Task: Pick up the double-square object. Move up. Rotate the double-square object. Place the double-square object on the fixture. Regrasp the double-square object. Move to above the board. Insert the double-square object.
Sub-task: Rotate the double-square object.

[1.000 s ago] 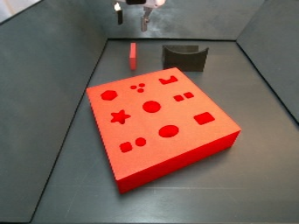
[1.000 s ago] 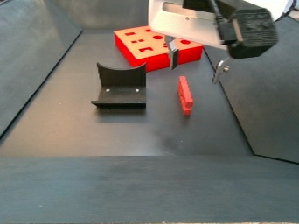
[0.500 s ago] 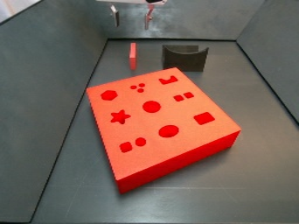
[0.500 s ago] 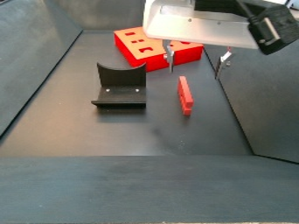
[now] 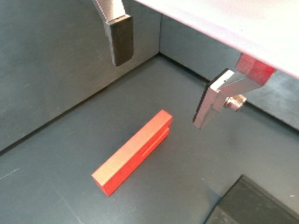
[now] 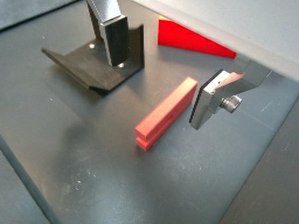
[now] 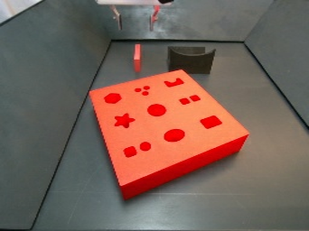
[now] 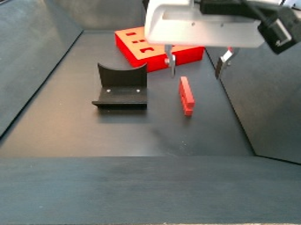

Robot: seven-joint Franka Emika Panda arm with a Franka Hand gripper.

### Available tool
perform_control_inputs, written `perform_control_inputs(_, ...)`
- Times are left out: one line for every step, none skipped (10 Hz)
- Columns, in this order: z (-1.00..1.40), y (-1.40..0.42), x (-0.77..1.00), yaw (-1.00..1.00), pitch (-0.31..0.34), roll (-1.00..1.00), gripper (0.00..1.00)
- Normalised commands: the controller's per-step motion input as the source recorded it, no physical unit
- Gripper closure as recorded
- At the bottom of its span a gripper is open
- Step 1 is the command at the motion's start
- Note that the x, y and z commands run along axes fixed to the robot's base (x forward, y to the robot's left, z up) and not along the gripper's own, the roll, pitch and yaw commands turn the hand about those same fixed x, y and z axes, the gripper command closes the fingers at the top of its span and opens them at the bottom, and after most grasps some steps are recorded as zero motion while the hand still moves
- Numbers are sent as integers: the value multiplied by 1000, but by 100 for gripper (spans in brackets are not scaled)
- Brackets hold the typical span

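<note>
Double-square object lies flat on the floor beneath the released hand.

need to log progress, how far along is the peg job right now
Nothing looks done yet. The small pinkish-red elongated block lies flat on the floor beside the dark notched fixture, ungrasped. In hand: the gripper hangs open above the block. Left: pick, rotate, fixture placement, regrasp, insertion into the big red board.
</note>
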Motion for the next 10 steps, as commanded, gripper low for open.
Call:
perform_control_inputs(-1000,2,16,-49,-29,1,0)
perform_control_inputs(-1000,4,19,-45,-32,-2,0)
perform_control_inputs(-1000,6,27,-35,-34,-9,0)
perform_control_inputs(-1000,7,33,-31,-34,-12,0)
perform_control_inputs(-998,10,47,-21,-30,-22,0)
perform_control_inputs(-909,10,46,-17,-29,-26,0)
perform_control_inputs(-738,9,45,-10,-34,-32,0)
perform_control_inputs(-613,8,46,-5,-36,-37,0)
perform_control_inputs(-494,6,42,0,-36,-42,0)
perform_control_inputs(-378,6,41,5,-41,-45,0)
